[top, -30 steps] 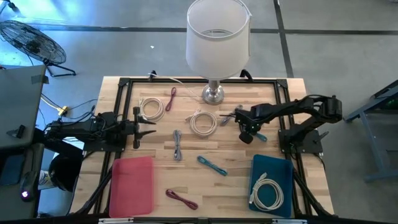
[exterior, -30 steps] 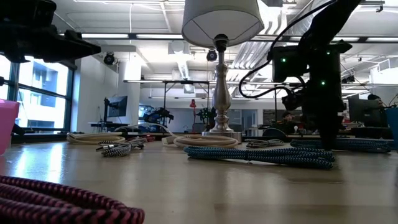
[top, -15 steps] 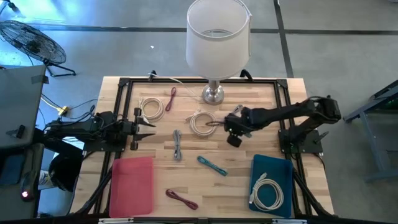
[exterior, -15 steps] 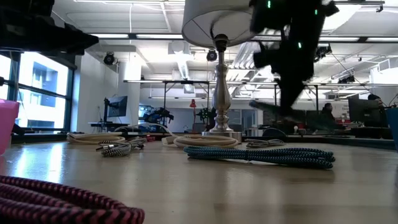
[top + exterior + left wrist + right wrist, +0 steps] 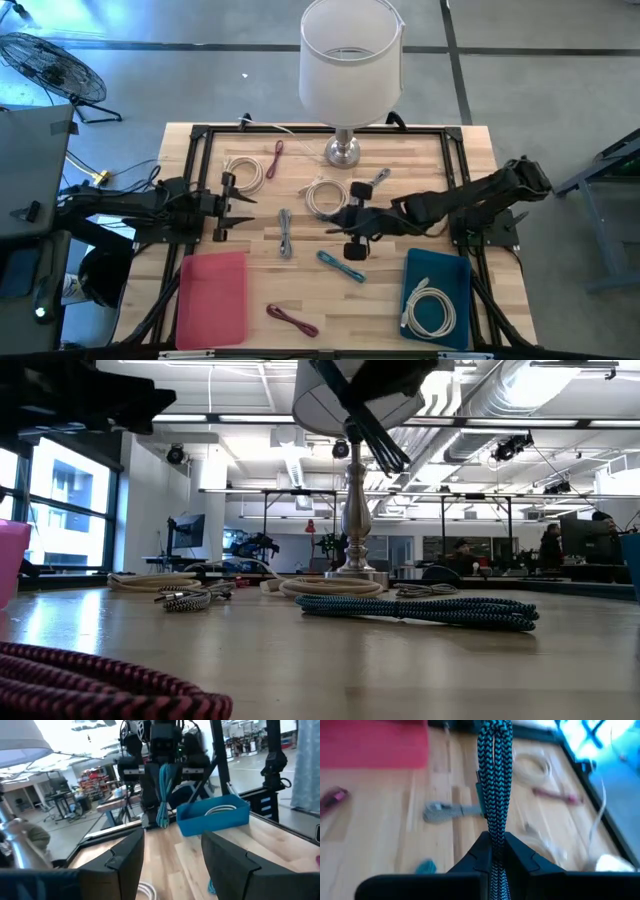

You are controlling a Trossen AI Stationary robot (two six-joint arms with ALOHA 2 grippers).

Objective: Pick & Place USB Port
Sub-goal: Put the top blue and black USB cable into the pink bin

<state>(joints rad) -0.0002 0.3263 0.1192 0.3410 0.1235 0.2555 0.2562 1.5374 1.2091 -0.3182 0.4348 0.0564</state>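
Tabletop (image 5: 460,150): two trays, one lamp (image 5: 349,60)

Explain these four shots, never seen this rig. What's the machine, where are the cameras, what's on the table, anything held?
Two robot arms work at a wooden table. One camera looks straight down, one sits at table height, and one rides on each wrist. The right gripper, reaching over the table's middle, is shut on a folded teal braided cable. The left gripper waits open at the left side, holding nothing. On the table lie white, grey, red and teal cables, a lamp, a pink tray and a blue bin holding a coiled white cable.
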